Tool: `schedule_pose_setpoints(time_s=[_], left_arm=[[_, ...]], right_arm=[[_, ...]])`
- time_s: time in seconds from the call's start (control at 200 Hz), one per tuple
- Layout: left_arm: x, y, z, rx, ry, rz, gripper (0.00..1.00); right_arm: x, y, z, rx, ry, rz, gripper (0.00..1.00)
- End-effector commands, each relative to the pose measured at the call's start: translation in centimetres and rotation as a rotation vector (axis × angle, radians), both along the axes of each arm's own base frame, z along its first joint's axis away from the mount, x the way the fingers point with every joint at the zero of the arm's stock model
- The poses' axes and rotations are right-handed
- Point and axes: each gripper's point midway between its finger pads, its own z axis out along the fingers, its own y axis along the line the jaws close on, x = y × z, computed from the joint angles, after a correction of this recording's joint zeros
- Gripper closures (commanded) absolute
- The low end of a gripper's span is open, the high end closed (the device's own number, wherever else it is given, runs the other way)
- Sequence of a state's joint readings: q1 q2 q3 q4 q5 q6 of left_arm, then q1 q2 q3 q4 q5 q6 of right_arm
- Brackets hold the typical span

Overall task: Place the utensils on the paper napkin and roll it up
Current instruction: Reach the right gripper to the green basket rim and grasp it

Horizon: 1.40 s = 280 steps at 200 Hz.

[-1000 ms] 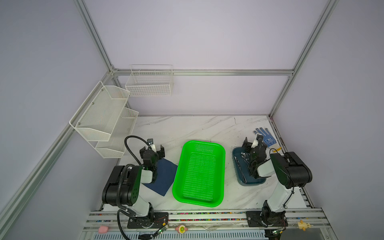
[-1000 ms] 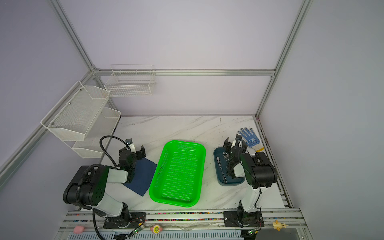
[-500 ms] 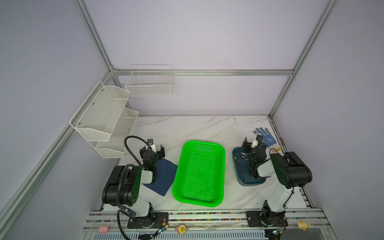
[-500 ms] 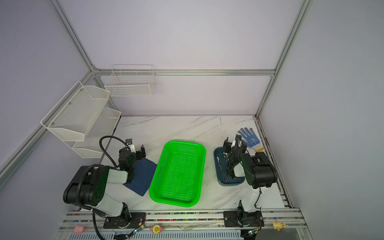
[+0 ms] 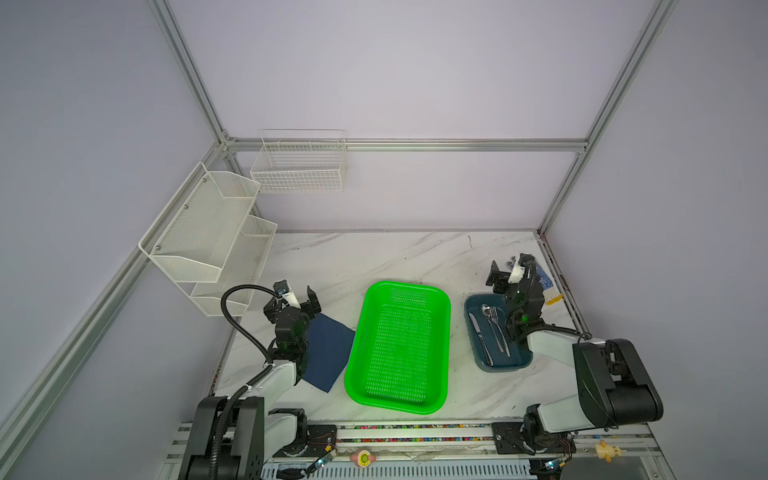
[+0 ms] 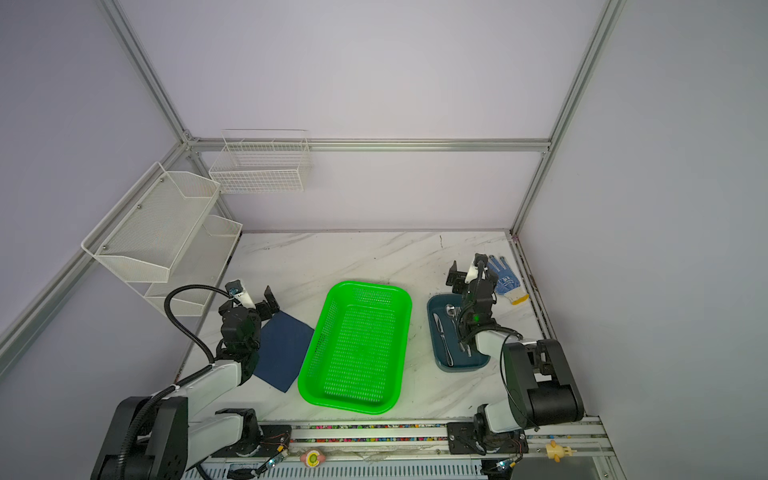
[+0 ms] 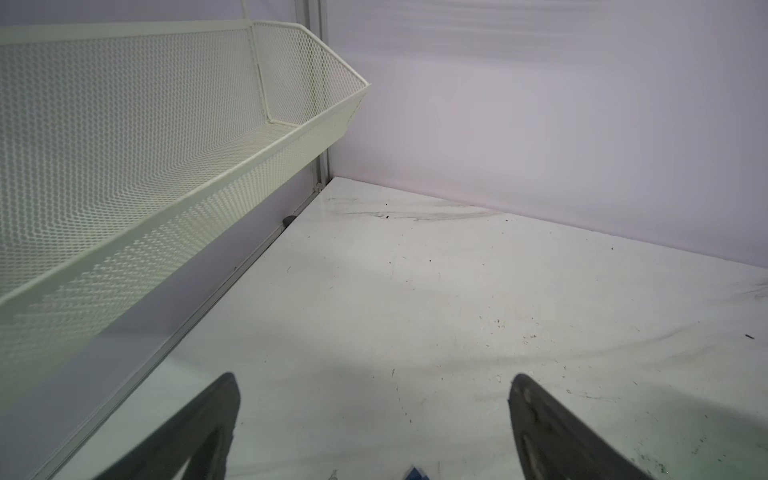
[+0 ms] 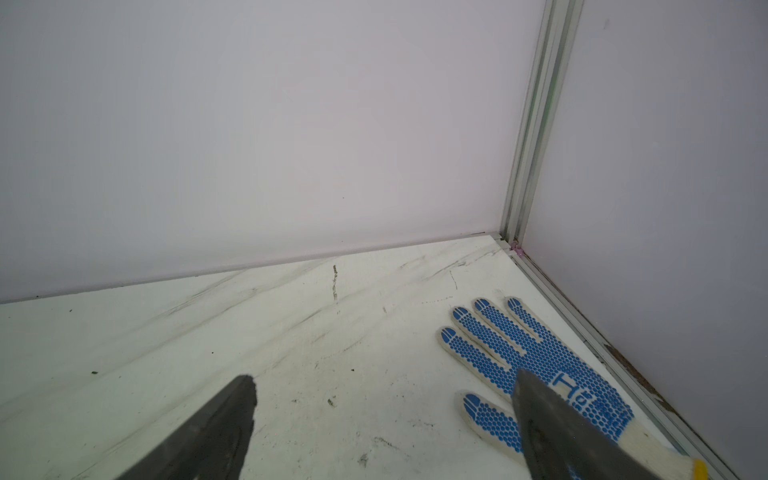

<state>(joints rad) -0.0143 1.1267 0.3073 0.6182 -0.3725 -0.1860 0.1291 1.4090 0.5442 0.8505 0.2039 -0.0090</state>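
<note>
Both pincers rose; utensils (image 5: pixel 496 332) in tray (image 5: pixel 503 365) near right pincer (image 5: pixel 509 271), jaws wide.

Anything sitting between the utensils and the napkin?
Yes. The green basket lies on the table directly between the tray holding the utensils and the napkin. They would probably have to be carried over it.

A robot lab cell: aluminium frame (image 5: pixel 415 144) and plain lilac panels (image 5: pixel 415 83) box in a marble-look surface (image 5: pixel 395 257), two arms (image 5: pixel 276 378) sit on a rail (image 5: pixel 415 433) at 6 o'clock, wire shelves (image 5: pixel 208 224) at 10 o'clock.
</note>
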Motion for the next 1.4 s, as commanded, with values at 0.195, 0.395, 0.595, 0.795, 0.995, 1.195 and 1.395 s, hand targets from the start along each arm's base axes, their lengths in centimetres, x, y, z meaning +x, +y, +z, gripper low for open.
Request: schedule_pose_setpoints(time_s=[0.195, 0.395, 0.595, 0.795, 0.995, 1.195, 1.395], left_arm=[[-0.3, -3.0, 1.8, -0.523, -0.018, -0.047, 0.0], [-0.9, -8.1, 1.6, -0.664, 0.128, -0.288, 0.0], [-2.4, -10.9, 1.3, -0.717, 0.219, -0.423, 0.0], [-3.8, -13.9, 0.0, -0.725, 0.358, -0.556, 0.0], [-5.2, -16.6, -0.5, -0.69, 0.454, -0.67, 0.0], [-5.2, -16.5, -0.6, -0.649, 0.478, -0.672, 0.0], [-5.1, -16.3, -0.2, -0.622, 0.483, -0.663, 0.0]], right_arm=[[-3.5, 3.8, -0.4, 0.448, 0.393, 0.102, 0.03], [-7.4, 6.0, -1.2, 0.579, 0.527, 0.193, 0.1], [-10.4, 7.4, -3.5, 0.62, 0.66, 0.248, 0.12], [-12.4, 13.4, -1.7, 0.77, 0.668, 0.558, 0.24], [-15.7, 18.5, -4.1, 0.645, 0.802, 0.589, 0.25], [-17.1, 24.2, -2.4, 0.613, 0.788, 0.695, 0.32], [-15.0, 28.5, -3.5, 0.587, 0.82, 0.739, 0.34]])
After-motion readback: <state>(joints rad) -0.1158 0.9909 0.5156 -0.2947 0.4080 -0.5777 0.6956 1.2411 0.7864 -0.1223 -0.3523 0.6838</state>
